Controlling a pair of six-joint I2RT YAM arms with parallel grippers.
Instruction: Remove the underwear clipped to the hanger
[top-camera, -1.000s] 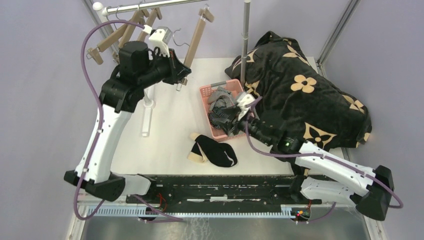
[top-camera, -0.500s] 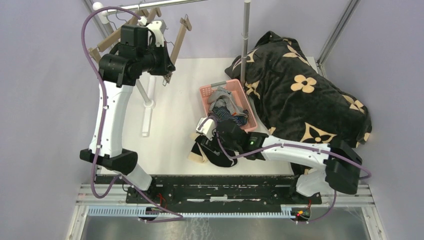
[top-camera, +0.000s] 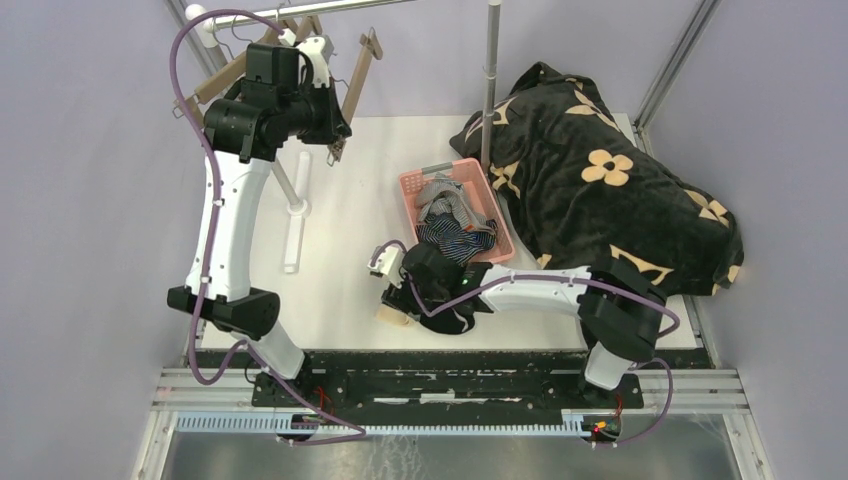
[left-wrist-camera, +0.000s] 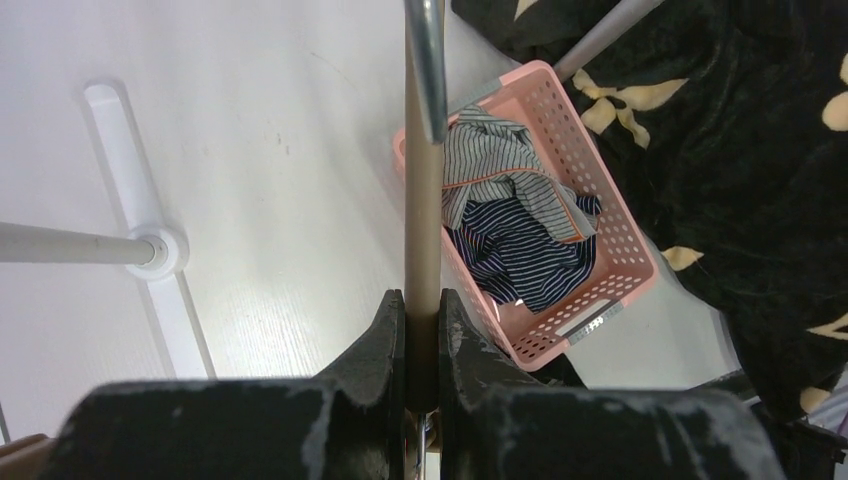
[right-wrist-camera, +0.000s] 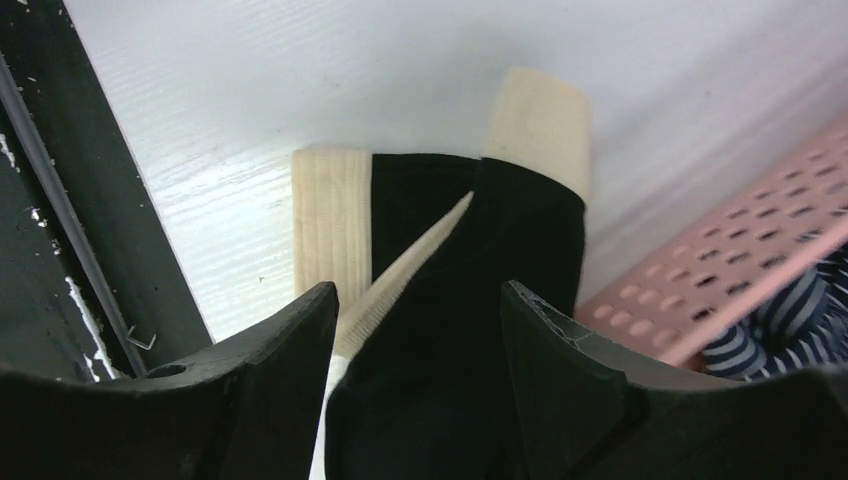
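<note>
My left gripper (top-camera: 333, 122) is shut on the bar of a wooden hanger (top-camera: 358, 72), held high by the rail at the back left. In the left wrist view the bar (left-wrist-camera: 423, 190) runs between my closed jaws; no cloth shows on it. The grey striped shorts (top-camera: 440, 193) and navy striped shorts (top-camera: 455, 235) lie in the pink basket (top-camera: 413, 186). The black shorts (top-camera: 445, 318) with cream bands lie on the table in front of the basket. My right gripper (top-camera: 405, 288) is open just over them; the black cloth (right-wrist-camera: 470, 260) sits between its jaws.
A big black blanket with tan flowers (top-camera: 600, 180) fills the right side. The rack's upright pole (top-camera: 490, 90) stands behind the basket and its white foot (top-camera: 295, 215) lies at the left. More wooden hangers (top-camera: 222, 80) hang on the rail. A black frame (top-camera: 430, 372) lines the near edge.
My right arm has come down from the basket to the black shorts on the table. My left arm has moved the hanger left and a little down.
</note>
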